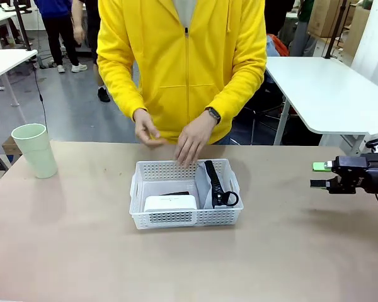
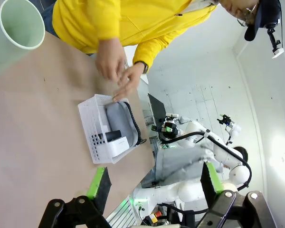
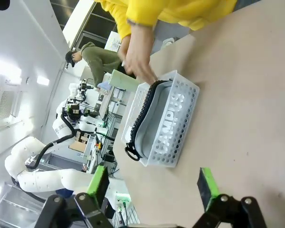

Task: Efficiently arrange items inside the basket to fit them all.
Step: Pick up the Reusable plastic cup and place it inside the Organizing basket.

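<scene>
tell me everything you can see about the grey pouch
The pouch looks like soft grey fabric. It stands on its long edge in the right part of the basket, against the perforated side wall. A black zipper runs along its top edge, ending in a black ring pull at the near end. The white box sits beside it. A person's hand is at its far end; whether it touches the pouch is unclear.

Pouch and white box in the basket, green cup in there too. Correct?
No. The pale green cup stands on the table to the left of the basket, not in it, as the front view shows. The grey pouch and white box are inside.
</scene>
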`<state>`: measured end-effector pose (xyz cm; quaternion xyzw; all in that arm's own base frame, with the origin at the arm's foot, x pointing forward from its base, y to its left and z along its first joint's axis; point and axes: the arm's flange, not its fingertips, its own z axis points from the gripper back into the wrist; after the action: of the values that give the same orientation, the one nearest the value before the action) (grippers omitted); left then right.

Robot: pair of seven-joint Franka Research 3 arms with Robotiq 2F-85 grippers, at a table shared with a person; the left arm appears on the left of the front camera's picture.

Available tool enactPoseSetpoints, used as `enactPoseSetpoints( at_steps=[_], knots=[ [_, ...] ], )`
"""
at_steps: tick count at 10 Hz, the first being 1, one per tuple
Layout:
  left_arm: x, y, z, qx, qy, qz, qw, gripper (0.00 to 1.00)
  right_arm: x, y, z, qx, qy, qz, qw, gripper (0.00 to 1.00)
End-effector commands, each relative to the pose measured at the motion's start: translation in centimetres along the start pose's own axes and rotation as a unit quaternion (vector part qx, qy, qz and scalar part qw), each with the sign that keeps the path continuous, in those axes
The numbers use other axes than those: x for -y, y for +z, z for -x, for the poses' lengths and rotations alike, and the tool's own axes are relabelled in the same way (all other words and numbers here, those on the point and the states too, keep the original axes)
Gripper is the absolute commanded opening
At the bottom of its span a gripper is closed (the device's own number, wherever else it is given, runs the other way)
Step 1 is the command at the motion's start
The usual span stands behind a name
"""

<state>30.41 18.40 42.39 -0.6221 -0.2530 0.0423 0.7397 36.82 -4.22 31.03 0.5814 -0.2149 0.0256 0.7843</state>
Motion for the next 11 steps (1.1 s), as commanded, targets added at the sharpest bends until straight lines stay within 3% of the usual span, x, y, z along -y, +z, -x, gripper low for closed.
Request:
enactPoseSetpoints(
  at_steps=[1, 7, 8, 9, 11],
  knots=[
    [0.2, -0.2, 0.0, 0.009, -0.011, 0.012, 1.0, 1.0, -0.2, 0.3, 0.0, -0.005, 0.001, 0.0, 1.0, 1.0],
    [0.0, 0.0, 0.0, 0.0, 0.0, 0.0, 1.0, 1.0, -0.2, 0.3, 0.0, -0.005, 0.001, 0.0, 1.0, 1.0],
    [0.4, 0.5, 0.6, -0.035, -0.083, -0.013, 0.996, 1.0, -0.2, 0.3, 0.0, -0.005, 0.001, 0.0, 1.0, 1.0],
    [0.8, 0.3, 0.8, -0.056, -0.125, -0.001, 0.991, 1.0, -0.2, 0.3, 0.0, -0.005, 0.001, 0.0, 1.0, 1.0],
    [-0.2, 0.3, 0.7, -0.003, -0.167, -0.099, 0.981, 1.0, -0.2, 0.3, 0.0, -0.005, 0.001, 0.0, 1.0, 1.0]
  ],
)
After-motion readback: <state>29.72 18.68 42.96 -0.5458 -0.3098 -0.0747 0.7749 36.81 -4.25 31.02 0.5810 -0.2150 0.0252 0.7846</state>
